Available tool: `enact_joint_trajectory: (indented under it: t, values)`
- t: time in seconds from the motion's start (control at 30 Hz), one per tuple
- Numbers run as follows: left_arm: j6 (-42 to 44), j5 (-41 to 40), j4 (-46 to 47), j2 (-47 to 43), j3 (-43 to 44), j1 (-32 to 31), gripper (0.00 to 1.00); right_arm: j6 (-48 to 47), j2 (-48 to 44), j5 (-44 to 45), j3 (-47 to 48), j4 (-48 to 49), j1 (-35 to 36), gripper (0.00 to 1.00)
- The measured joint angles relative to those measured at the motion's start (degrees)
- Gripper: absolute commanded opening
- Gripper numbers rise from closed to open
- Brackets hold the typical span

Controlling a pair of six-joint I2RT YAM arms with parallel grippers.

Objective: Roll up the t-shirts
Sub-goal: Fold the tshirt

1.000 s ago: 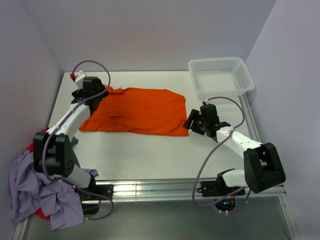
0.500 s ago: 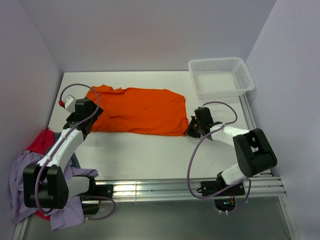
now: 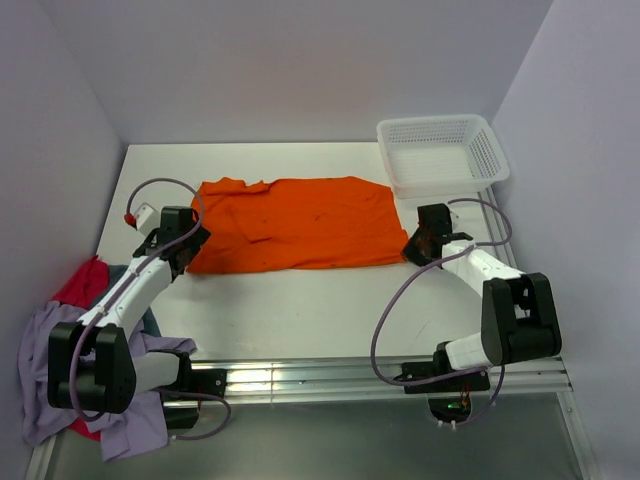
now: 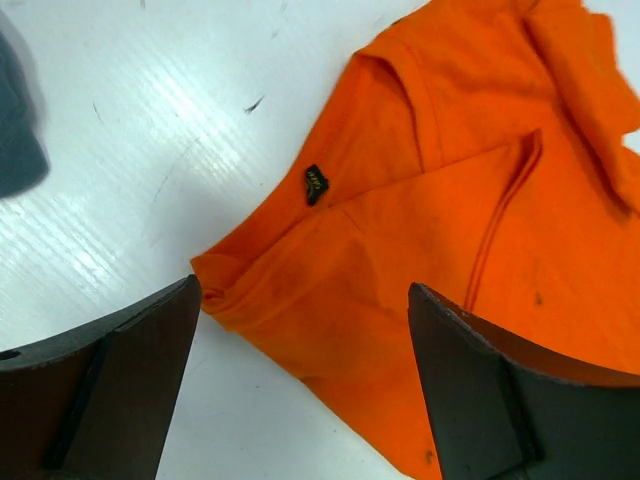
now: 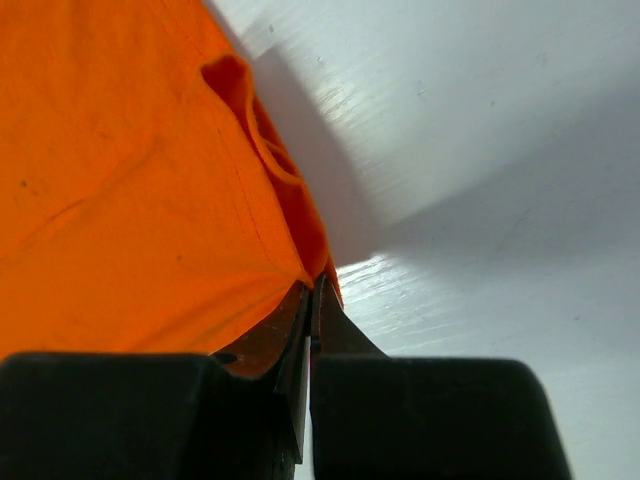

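the right claw (image 5: 312, 300) is pinched fully together on a hem corner of the orange t-shirt (image 3: 300, 222), at the garment's 3 o'clock edge. the left claw (image 4: 305, 300) gapes wide, holding nothing, over the shirt's 9 o'clock corner by the sleeve. the shirt lies spread mostly flat across the middle of the table (image 3: 300, 310), with no roll begun. by the table's 8 o'clock corner the lavender t-shirt (image 3: 50, 370) and red t-shirt (image 3: 88, 280) sit heaped. the white basket (image 3: 440, 150) stands at 1 o'clock. i judge the work barely started: the first shirt is being flattened, and every roll remains.
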Motion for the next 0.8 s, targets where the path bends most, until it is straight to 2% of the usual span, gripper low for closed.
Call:
enact_joint_trajectory:
  t: [0.47,0.73,0.8]
  values:
    - [-6.0,0.3,-0.5,4.5,-3.8,-5.2,0.73,-1.2,1.6,-0.9,0.0,0.0,-1.9,0.0]
    - [-12.3,-4.2,-4.6,3.9,-6.7,-5.2,0.55,-1.1,1.6,-0.9,0.0,0.0,-3.0,0.0]
    - [-13.2,-5.8,-4.5,4.8,-6.7,-5.2,0.4,-1.1,1.6,-0.9,0.0,0.0,-3.4,0.0]
